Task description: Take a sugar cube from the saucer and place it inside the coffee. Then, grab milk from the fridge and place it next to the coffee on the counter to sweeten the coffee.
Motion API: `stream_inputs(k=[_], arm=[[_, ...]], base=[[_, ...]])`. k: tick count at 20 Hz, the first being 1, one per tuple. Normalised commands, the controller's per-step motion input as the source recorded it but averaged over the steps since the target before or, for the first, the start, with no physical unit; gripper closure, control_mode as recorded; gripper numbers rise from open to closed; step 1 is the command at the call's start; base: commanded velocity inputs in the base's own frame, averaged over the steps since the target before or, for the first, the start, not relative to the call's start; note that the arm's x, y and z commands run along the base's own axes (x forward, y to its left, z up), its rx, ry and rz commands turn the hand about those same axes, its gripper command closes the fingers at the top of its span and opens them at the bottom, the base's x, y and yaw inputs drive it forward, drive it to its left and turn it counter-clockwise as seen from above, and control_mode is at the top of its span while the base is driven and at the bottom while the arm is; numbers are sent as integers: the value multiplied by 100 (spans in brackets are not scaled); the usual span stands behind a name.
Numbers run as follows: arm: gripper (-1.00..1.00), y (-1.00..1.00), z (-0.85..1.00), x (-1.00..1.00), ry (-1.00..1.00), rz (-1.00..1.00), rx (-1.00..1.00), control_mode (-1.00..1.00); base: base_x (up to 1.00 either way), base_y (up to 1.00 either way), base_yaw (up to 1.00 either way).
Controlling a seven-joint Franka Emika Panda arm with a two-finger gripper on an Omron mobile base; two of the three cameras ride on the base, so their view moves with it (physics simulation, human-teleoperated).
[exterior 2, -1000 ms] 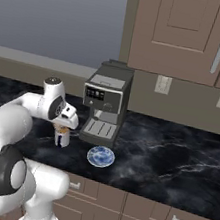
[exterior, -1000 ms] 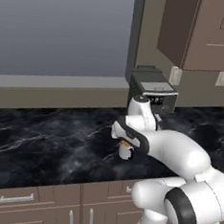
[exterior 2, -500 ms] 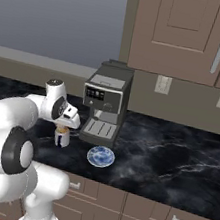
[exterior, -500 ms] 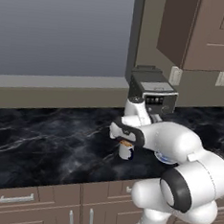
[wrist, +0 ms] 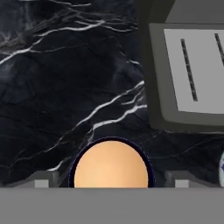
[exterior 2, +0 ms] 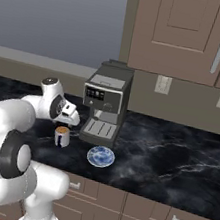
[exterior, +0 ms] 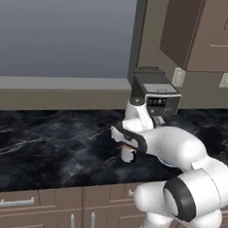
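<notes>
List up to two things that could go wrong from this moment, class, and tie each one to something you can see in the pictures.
1. The gripper hangs directly above the coffee, fingers spread past its rim. Dropping or swinging sideways instead of rising could tip the mug and spill it on the counter.
2. The coffee machine and the saucer stand close beside the mug, so a wide swing of the arm might strike them.

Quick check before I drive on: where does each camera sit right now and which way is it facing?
Left base view: behind the arm's left, looking forward and down at the counter; arm rises lower right, over the coffee.
Right base view: behind its right; arm lower left, the saucer beside the coffee.
Hand view: on the hand, looking straight down; gripper tips flank the coffee.
All share the coffee and coffee machine.
</notes>
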Motion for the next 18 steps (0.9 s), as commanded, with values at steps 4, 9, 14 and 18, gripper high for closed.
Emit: stream_inputs(k=[4,9,14,18], arm=[[-100,0,74,-18,-12,0,0,-100],[-100,-5,93,-57,-11,0,0,-100],[-100,-20,81,-86,-12,0,1,-100],[-100,-46,39,-93,-12,8,4,-100]], base=[[0,0,0],[0,0,0],[0,0,0],[0,0,0]])
